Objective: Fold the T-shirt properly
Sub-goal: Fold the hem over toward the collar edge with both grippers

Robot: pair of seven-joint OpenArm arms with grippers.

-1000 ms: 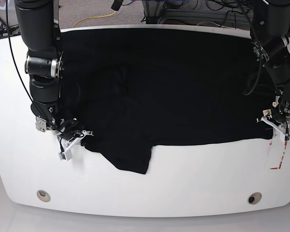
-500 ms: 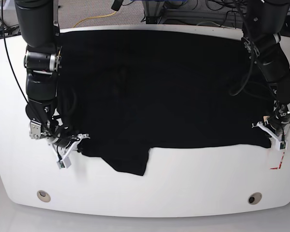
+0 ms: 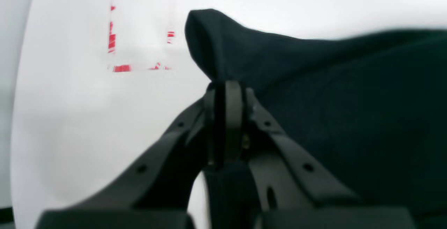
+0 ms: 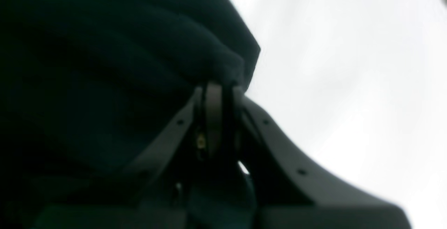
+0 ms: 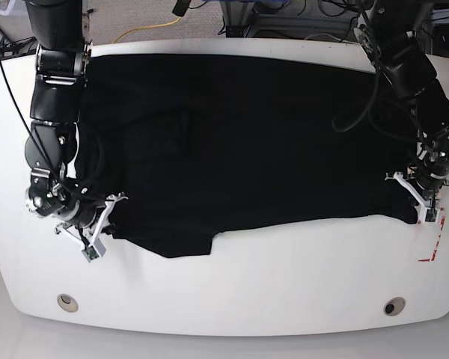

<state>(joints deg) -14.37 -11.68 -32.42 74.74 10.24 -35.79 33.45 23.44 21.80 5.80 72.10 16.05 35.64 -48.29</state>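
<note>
Large black T-shirt [image 5: 247, 142] of soft matt cloth, faintly fuzzy at its folds. Smooth, slightly glossy white table [image 5: 284, 284]. Matt dark plastic left claw [image 3: 227, 93].

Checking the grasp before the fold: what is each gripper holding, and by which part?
Both hold the T-shirt. The left gripper is shut on a bunched corner of its edge; the right gripper pinches a bunched edge at the opposite end.
</note>
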